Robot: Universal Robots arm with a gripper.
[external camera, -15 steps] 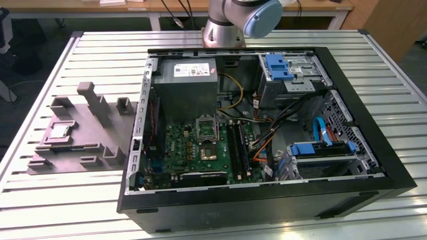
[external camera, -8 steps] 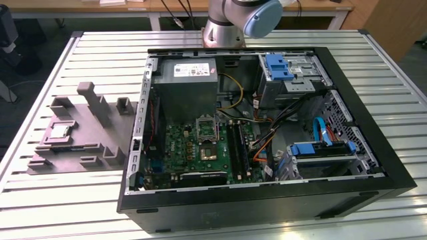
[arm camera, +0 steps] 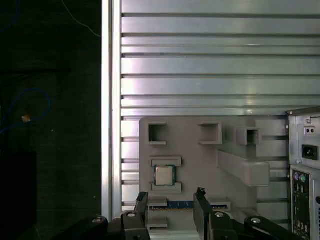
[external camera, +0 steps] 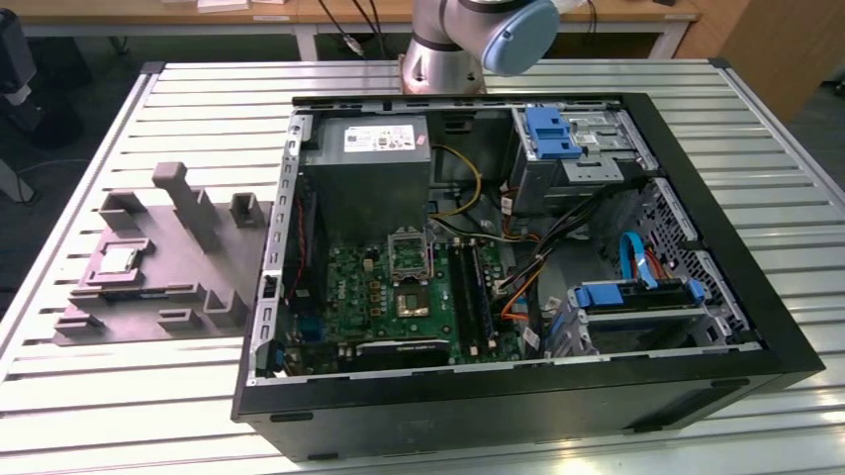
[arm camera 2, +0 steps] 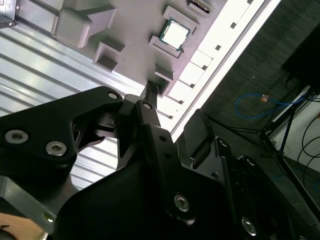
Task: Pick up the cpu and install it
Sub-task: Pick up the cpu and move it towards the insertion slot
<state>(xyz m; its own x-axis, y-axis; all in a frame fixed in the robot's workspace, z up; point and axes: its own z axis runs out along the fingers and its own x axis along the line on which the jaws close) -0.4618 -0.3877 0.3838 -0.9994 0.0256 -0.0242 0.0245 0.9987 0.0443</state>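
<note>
The cpu (arm camera: 163,175) lies flat in the tray (arm camera: 197,162), just beyond the end effector (arm camera: 172,193), whose fingers stand apart and empty.

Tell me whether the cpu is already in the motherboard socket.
No, in the first wrist view the cpu lies in a recess of the grey moulded tray, outside the computer case.
</note>
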